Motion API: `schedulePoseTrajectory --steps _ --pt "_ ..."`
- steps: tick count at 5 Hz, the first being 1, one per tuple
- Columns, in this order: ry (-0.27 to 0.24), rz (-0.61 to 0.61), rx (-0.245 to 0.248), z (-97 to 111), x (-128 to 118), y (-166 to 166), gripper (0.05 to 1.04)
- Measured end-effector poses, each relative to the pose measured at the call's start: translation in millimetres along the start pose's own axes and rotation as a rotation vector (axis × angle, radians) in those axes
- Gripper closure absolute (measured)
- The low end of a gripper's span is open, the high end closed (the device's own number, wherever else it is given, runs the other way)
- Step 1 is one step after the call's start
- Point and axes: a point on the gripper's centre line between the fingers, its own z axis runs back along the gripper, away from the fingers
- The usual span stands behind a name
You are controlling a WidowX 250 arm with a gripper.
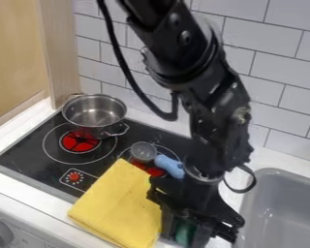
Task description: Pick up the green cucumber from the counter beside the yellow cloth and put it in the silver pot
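Gripper [185,227] is hung low, between five and six o'clock, just beside the yellow cloth [116,208] at seven. A green thing [183,232] is seen there, but whether it is pinched cannot be told. The cloth is held up by the stove [28,157] and counter [44,208], so it is kept mostly flat. Upright at half past nine, the silver pot [94,115] is probably kept steady by its flat bottom.

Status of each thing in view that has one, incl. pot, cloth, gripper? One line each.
Gripper: low over the counter, right by the cloth; grasp state unclear.
Green object: at the gripper, mostly hidden; can't tell if held.
Yellow cloth: laid flat, overlapping the stove.
Metal pot: upright, uncovered, on the stove.
Blue-handled utensil: lying on the stove.
Stove: burner centers red; heat unknown.
Stove knob: red, setting unreadable.
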Motion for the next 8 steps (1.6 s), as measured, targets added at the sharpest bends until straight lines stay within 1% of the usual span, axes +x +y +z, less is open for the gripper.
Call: schedulePoseTrajectory --steps 1,2,3,4,5,6,7,8 --pt "-0.013 -0.001 0.01 1 0 -6 0.701" --pt "-0.005 0.009 0.027 6 -3 -2 0.701" --pt "-0.041 0.025 -0.003 26 -1 3 0.705" --pt "-0.093 0.078 -0.036 50 16 16 0.711" --pt "-0.105 0.172 -0.046 57 24 42 0.711" --pt "-0.097 0.288 -0.049 56 27 78 0.711" --pt "-0.133 0.359 -0.063 67 50 108 0.711" --pt "-0.119 0.449 -0.077 66 69 143 0.711"
